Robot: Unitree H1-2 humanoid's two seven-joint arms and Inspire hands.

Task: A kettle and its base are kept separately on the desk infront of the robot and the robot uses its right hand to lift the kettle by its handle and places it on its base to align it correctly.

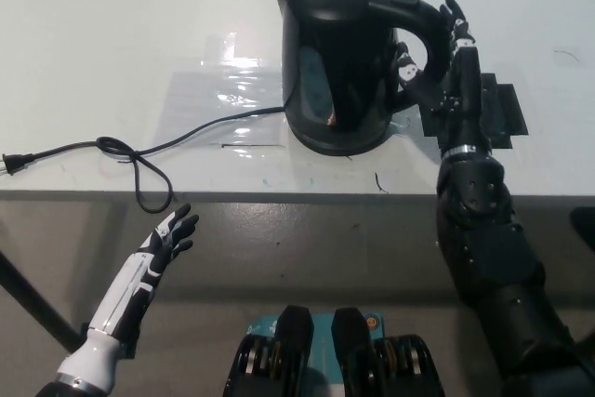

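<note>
While the kettle (337, 53) hides its base, the right hand (444, 72) is open beside its handle (414, 16).

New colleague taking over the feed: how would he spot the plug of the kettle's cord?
Start at the black kettle on the white desk. Follow its black cord leftward, past its loop, to the desk's left front edge. The plug is the small pronged end there.

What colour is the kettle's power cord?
Black; the power cord shows clearly against the white desk in the head view.
</note>
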